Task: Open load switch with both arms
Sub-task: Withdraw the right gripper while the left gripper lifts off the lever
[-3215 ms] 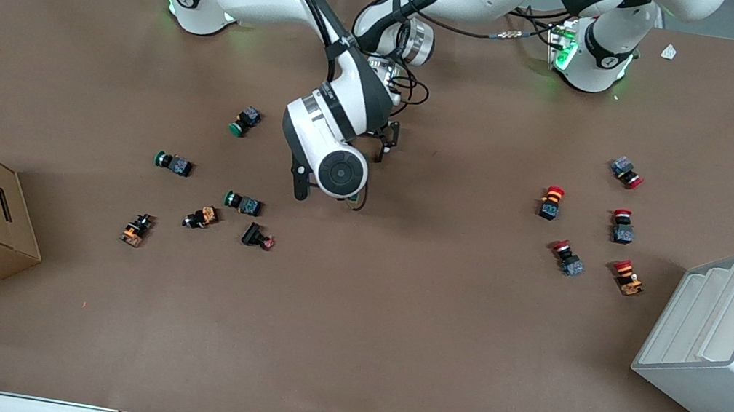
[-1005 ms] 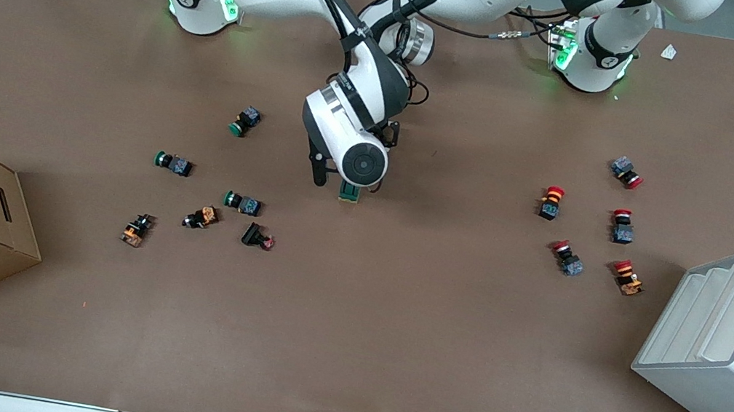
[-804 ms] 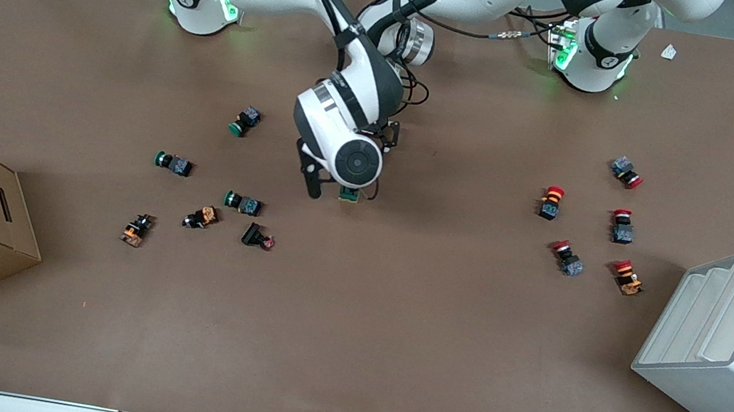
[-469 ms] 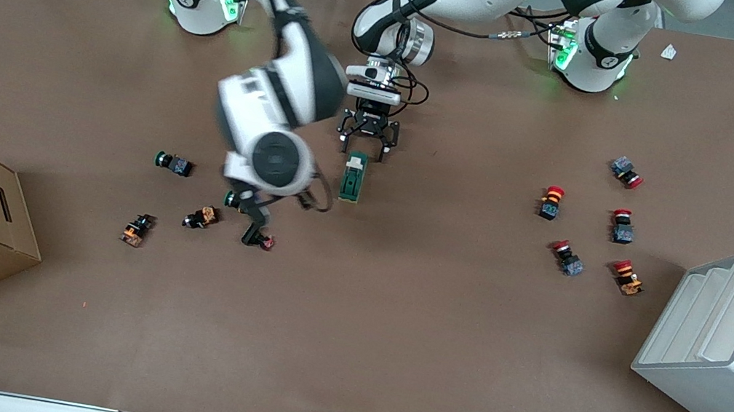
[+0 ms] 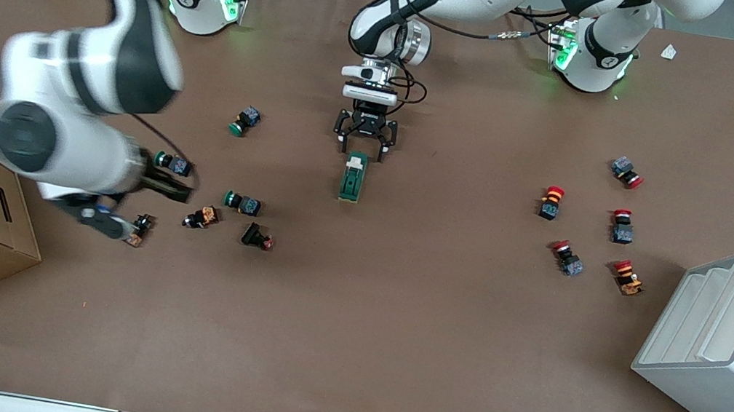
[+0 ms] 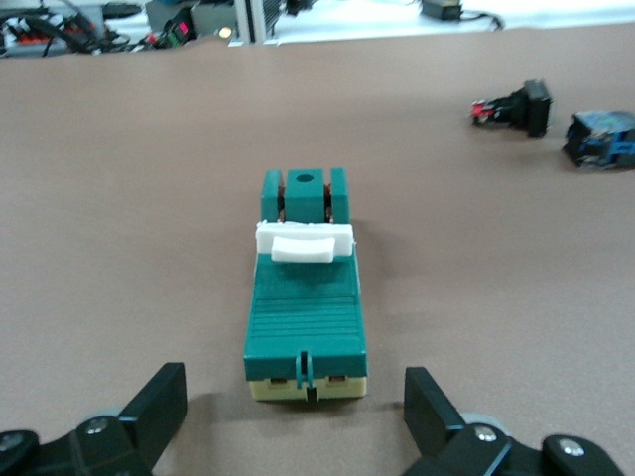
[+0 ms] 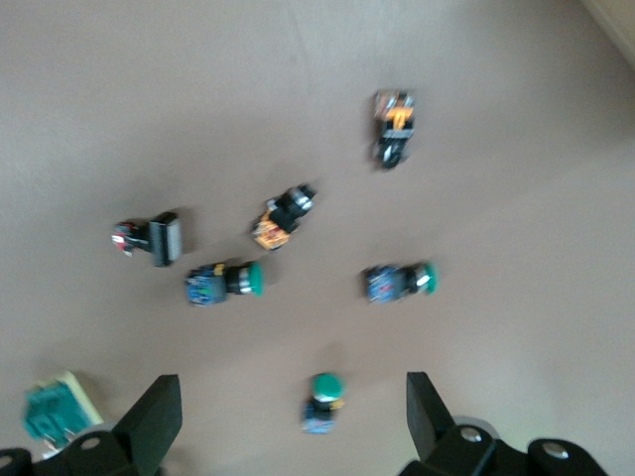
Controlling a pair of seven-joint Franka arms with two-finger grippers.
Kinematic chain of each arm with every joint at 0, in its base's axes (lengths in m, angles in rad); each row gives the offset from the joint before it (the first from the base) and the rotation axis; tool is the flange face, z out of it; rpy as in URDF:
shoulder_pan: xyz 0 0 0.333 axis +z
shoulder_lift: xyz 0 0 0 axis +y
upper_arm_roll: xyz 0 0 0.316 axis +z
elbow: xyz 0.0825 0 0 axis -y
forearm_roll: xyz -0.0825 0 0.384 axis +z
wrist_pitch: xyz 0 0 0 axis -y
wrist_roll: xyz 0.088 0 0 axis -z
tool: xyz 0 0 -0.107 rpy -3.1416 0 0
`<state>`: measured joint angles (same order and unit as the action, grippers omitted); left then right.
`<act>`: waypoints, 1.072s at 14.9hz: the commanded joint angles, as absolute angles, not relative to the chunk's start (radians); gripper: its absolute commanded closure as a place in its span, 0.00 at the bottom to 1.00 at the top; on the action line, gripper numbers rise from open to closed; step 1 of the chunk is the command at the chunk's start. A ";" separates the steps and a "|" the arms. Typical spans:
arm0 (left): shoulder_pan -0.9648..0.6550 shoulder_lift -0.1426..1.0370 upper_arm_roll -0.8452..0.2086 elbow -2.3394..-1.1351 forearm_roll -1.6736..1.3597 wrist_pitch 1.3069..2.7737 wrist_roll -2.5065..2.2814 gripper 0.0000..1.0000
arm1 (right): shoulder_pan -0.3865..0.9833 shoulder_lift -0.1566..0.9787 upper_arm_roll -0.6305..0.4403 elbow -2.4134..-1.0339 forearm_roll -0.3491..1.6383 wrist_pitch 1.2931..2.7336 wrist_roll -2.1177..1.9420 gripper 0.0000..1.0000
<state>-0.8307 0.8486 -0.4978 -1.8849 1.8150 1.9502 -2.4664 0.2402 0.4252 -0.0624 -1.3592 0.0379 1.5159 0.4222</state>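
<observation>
Standing upright on the desk (image 5: 392,328), the load switch (image 5: 352,177) waits just before the open, empty left hand (image 5: 363,137); the right hand (image 7: 288,431), also open and empty, hangs over the push-buttons (image 5: 242,202).

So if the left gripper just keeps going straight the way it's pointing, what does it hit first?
Probably the load switch. The left gripper is open, its fingers astride the switch's cream end, which sits just ahead of it on the table; how much gap remains is unclear.
</observation>
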 commanded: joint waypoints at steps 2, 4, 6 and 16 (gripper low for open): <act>-0.778 0.854 -0.572 -1.816 1.622 2.008 -2.306 0.02 | 0.071 0.348 -0.037 -1.407 -0.018 1.516 0.032 0.00; -0.759 0.851 -0.607 -1.769 1.541 2.003 -2.243 0.02 | 0.011 0.341 -0.037 -1.399 -0.025 1.514 -0.076 0.00; -0.759 0.819 -0.609 -1.740 1.427 1.997 -2.131 0.02 | -0.018 0.333 -0.040 -1.385 -0.029 1.511 -0.081 0.00; -0.597 0.527 -0.607 -1.621 0.878 1.996 -1.565 0.02 | -0.038 0.336 -0.034 -1.282 -0.028 1.430 -0.074 0.00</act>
<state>-0.6534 0.6184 -0.6044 -1.6141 0.9890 1.9963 -1.6983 -0.0236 0.3493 -0.0582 -1.2774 -0.0074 1.4479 -0.0742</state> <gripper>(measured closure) 0.022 0.000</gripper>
